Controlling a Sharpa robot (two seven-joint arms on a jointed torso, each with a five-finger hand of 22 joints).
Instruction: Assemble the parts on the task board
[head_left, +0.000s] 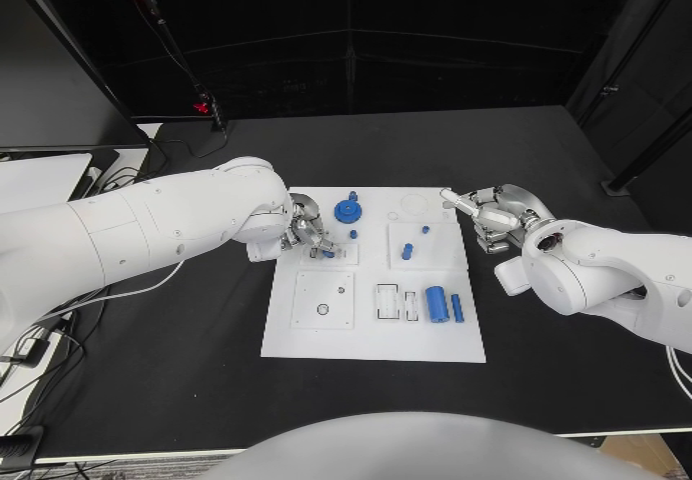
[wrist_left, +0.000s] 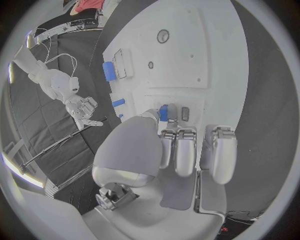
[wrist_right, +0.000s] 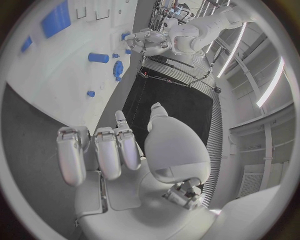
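Observation:
The white task board (head_left: 375, 330) lies mid-table. My left hand (head_left: 306, 235) hovers over its upper left part and pinches a small blue part (wrist_left: 164, 112) between thumb and a finger, just above the board beside a dark slot (wrist_left: 185, 114). A blue gear (head_left: 348, 211) stands right of that hand. A blue peg (head_left: 408, 250) and a tiny blue piece (head_left: 426, 229) sit on the upper right plate. A blue cylinder (head_left: 436, 298) and a blue bar (head_left: 457, 307) lie lower right. My right hand (head_left: 490, 215) holds nothing, fingers apart, at the board's right edge.
A square inset plate (head_left: 323, 300) with small holes occupies the board's lower left. Two empty rectangular slots (head_left: 389, 301) lie beside the cylinder. Cables (head_left: 43, 340) trail over the table's left side, and a monitor (head_left: 58, 100) stands at the far left.

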